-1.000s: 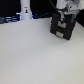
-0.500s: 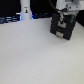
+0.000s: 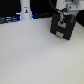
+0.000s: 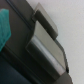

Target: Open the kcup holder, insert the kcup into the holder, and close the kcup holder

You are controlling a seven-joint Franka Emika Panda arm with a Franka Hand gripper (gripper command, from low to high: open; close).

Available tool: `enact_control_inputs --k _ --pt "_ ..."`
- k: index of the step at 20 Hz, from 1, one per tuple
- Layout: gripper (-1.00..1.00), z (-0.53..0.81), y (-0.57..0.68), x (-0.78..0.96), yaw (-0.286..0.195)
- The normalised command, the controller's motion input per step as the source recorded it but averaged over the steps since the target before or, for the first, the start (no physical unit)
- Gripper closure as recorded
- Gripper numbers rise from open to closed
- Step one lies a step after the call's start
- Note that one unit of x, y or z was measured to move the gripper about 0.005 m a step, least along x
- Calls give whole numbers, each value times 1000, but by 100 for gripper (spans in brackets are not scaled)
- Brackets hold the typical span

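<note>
Kcup holder [image 3: 62,29] under the gripper [image 3: 62,19] (jaw state unclear), grey handles [image 4: 47,42] close.

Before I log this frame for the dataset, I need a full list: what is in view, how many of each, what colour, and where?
kcup holder: one, black box with stacked front panels, on the table toward the exterior view's right, far side.
Holder handles: two seen close up, grey, on the black front in the wrist view.
Bottle-shaped object: one, white, upright at the back toward the exterior view's left.
Table: one, pale white surface filling most of the exterior view.
Teal patch: one, at the wrist view's edge; too blurred to identify.
kcup: not clearly visible in either view.
Gripper: one, light-coloured with dark parts, right at the holder's top front; jaw state too blurred to tell.
</note>
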Motion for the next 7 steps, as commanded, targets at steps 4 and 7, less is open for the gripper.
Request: enact_control_inputs --k 4,7 --pt "-100 8 -1 25 -1" --pt "-100 9 0 24 -1"
